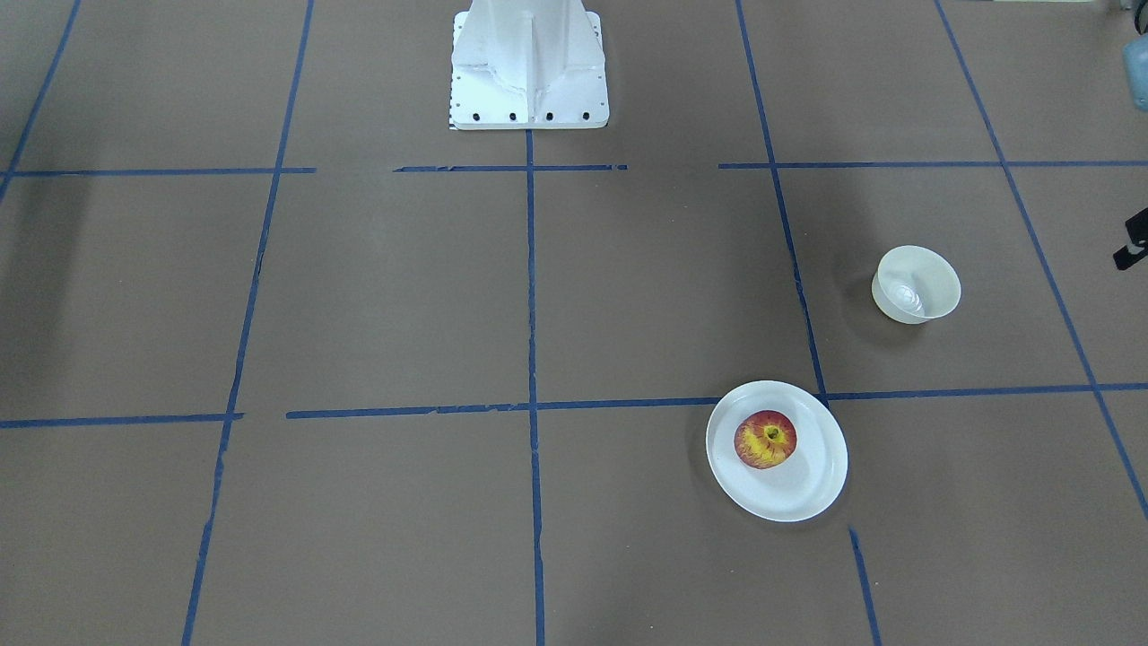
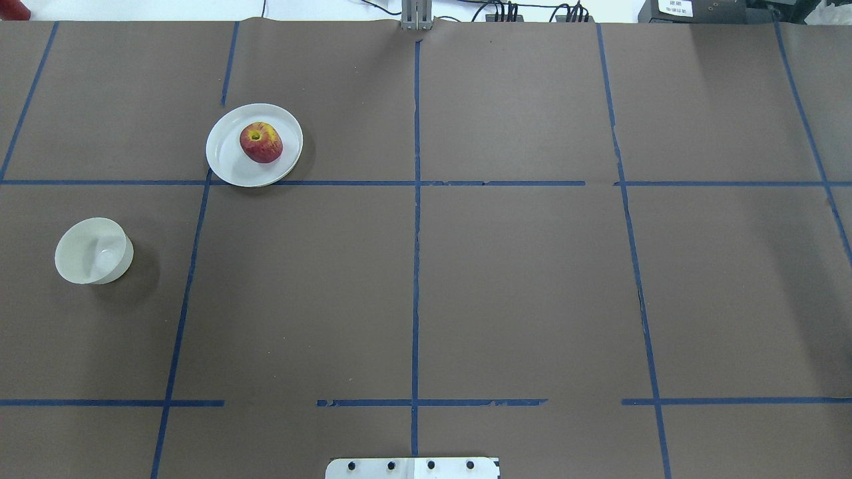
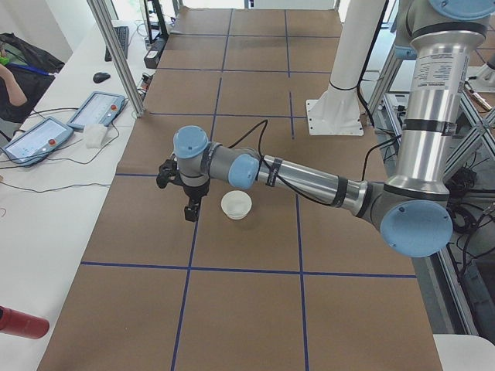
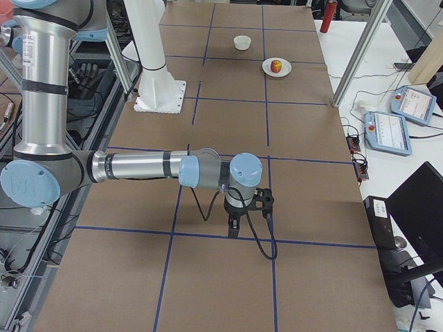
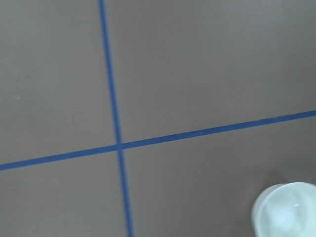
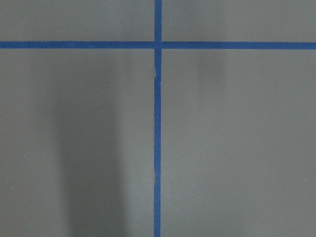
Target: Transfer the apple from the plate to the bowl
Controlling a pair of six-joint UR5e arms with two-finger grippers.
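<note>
On the robot's left, in the left-end view: left tool [image 3: 189, 210] at the tip of the near, large arm, hung above the brown desk [image 2: 519, 279] and pointing down. Near the bowl [image 3: 236, 205], on its operators' side, not touching it. Open or closed: cannot tell from this side view. Through its wrist camera, only brown surface, a crossing of blue tape [image 5: 118, 146] and part of the bowl's rim in the lower right corner.

In the overhead view, near the left edge: the bowl again, white, deep, upright on the desk.

Further right and toward the far side: plate [image 2: 229, 163], white and flat, its near-left rim lying over a tape crossing. Well apart from the bowl.

On the plate: apple [image 2: 261, 142], red with yellow around the stem dimple, dimple turned upward. Seated a little right of the plate's middle. Touched by neither tool.

At the centre: one long tape line running front to back, and the white robot base [image 2: 413, 468] at the near edge.

On the robot's right, in the right-end view: right tool [image 4: 233, 229] at the tip of the near arm, hung over the desk, pointing down, close to a tape line. Well apart from plate and bowl, both small at the far end. Open or closed: cannot tell. Through its wrist camera, only a tape crossing and a soft band of shadow.
</note>
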